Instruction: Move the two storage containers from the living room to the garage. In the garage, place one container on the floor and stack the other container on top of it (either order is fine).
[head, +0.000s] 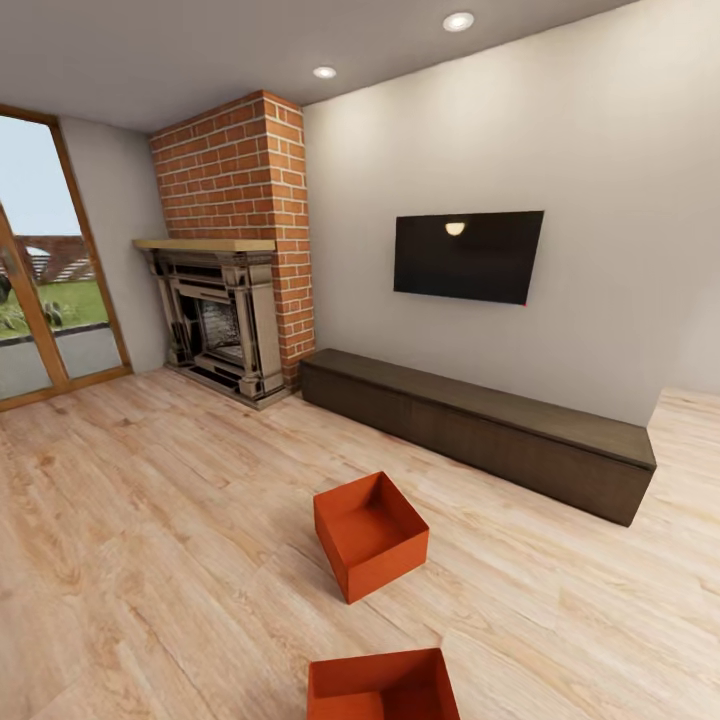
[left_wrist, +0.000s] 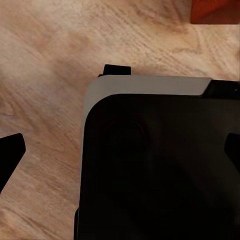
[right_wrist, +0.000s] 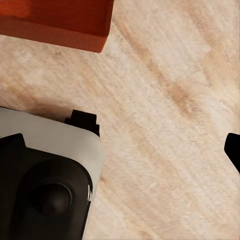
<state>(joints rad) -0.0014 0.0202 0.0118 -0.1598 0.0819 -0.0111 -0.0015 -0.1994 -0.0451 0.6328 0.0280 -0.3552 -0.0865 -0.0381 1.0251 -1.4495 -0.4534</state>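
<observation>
- Bins: one (head: 371, 535) mid-frame, second (head: 382, 686) at bottom edge, nearest the robot.
- Grippers: both fingers spread wide over plank floor (head: 150, 520), holding nothing.

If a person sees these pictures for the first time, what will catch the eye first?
Two orange-red storage containers, open-topped, stand out on the light wood floor: one in the middle of the room, the other cut by the bottom edge of the head view. Behind them, a red brick fireplace rises in the corner, and a black TV hangs above a long dark cabinet.
</observation>
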